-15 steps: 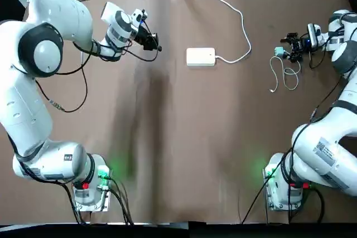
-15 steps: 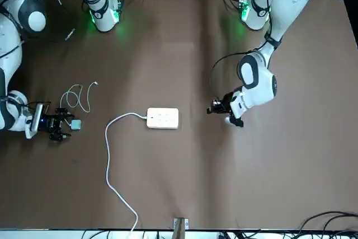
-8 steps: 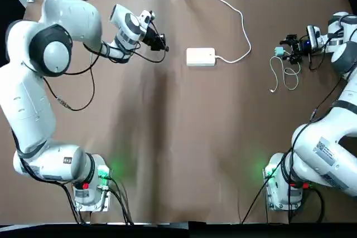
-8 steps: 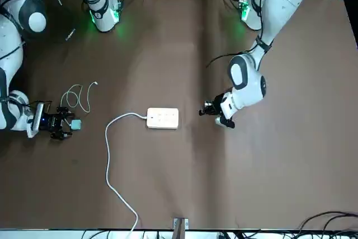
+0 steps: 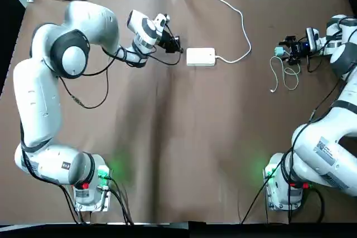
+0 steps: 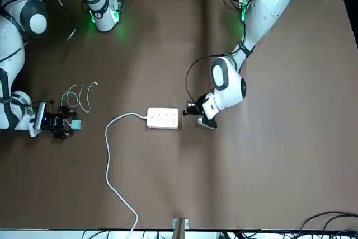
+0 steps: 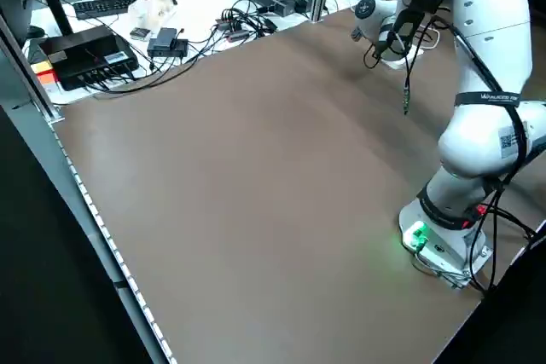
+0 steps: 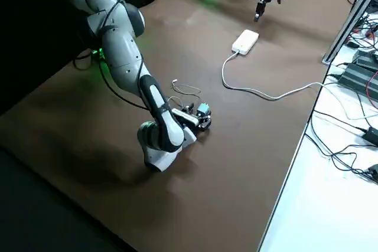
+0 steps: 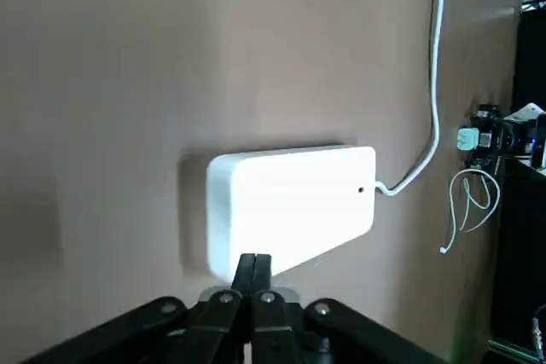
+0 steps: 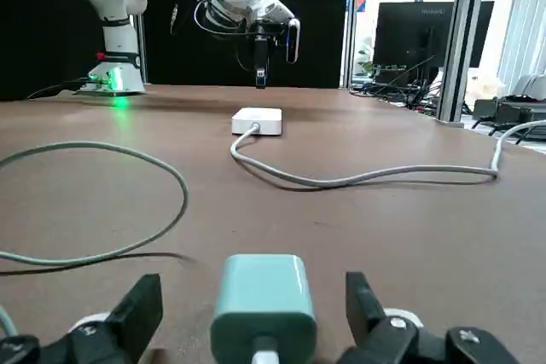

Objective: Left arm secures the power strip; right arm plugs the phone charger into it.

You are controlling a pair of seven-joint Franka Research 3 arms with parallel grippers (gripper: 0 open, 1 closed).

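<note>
The power strip [image 9: 290,202], just ahead of the left gripper's [image 9: 253,272] closed matt black fingers, is showing smooth white plastic. The brown table [image 5: 195,137] is looking matt, cloth-like. Between the right gripper's [image 10: 256,317] spread fingers, the phone charger [image 10: 258,296] is showing satin teal plastic.

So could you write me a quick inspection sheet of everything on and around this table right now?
Surface: brown table covering, mostly bare.
Job's things: white rounded plastic power strip lies flat mid-table; small teal-blue phone charger cube lies near the robot's right edge.
Clutter: nothing seen on the brown surface.
Grippers: left gripper shut, hovering just beside the strip, not touching; right gripper open, fingers either side of the charger.
Cables: thick white cord runs from the strip off the far edge; thin white cable loops beside the charger.
Surroundings: black boxes and cables on a white bench.
</note>
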